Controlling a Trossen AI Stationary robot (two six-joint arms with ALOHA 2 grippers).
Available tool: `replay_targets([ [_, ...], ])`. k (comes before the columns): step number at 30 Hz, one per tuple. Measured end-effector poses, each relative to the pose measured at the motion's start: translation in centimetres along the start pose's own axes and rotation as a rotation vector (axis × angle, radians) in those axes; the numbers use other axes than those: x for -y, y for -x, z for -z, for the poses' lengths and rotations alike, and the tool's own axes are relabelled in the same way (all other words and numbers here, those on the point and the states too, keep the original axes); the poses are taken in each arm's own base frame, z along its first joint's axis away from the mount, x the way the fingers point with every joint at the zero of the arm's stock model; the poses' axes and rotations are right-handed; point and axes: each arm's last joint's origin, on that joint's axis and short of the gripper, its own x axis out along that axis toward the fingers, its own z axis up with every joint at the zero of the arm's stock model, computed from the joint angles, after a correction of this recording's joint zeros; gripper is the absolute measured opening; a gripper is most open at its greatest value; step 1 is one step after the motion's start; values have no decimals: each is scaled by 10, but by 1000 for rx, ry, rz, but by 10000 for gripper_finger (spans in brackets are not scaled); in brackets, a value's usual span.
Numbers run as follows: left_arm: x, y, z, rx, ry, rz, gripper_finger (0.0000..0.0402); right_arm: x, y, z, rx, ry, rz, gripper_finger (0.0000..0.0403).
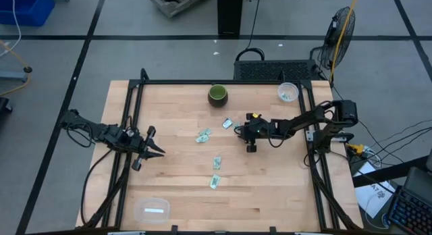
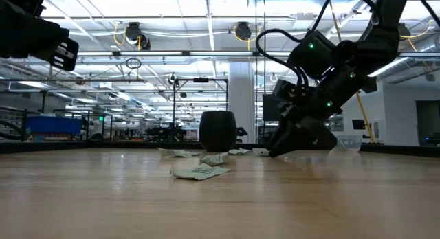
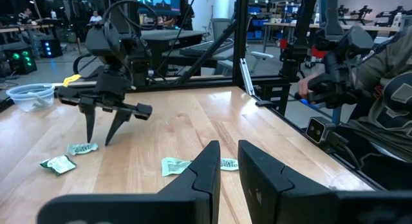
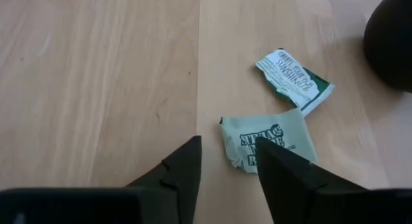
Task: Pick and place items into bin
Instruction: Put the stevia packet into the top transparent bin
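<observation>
Right claw (image 4: 228, 163): open, tips low over the counter (image 4: 96, 69)
Nearest packet (image 4: 270, 144): touching one fingertip, at its 2 o'clock
Left claw (image 1: 154, 142): open, idle

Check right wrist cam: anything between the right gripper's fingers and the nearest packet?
Nothing. In the right wrist view the right gripper is open just above bare wood, one finger already overlapping the edge of the nearest packet.
</observation>
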Motion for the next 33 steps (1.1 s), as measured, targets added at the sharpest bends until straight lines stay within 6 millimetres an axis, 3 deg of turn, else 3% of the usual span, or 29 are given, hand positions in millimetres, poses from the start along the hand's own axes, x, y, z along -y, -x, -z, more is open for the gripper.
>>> replay_targets([
  [13, 0, 0, 0, 0, 0, 0, 63, 1, 0, 1, -9, -11, 9, 7],
  [22, 0, 0, 0, 0, 0, 0, 63, 1, 2, -2, 9, -11, 51, 2],
  [33, 0, 0, 0, 0, 0, 0, 63, 10, 26, -17, 36, -63, 214, 1],
])
